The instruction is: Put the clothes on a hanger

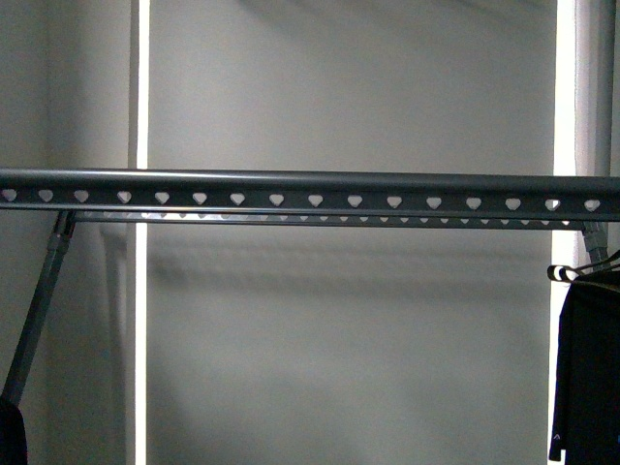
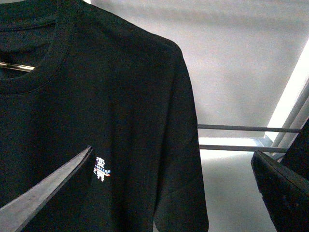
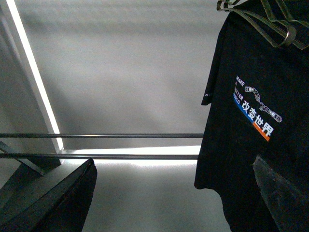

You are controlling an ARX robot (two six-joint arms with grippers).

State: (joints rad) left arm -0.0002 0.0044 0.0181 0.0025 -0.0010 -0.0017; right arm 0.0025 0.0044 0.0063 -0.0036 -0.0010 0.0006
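You see a grey wall [image 1: 339,97] behind the long dark-grey metal rail with heart-shaped holes [image 1: 310,184]. Left gripper [image 2: 171,154] and right gripper [image 3: 174,166] face it, jaws apart. The black short-sleeved T-shirt with white lettering [image 3: 241,159] hangs under the rail, far right.

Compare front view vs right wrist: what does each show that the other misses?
Front only: the rail's row of heart-shaped holes. Right wrist only: the T-shirt's chest print, white lettering with an orange strip, plus the right fingers. Both: the black T-shirt on a wire clothes hanger, grey wall behind.
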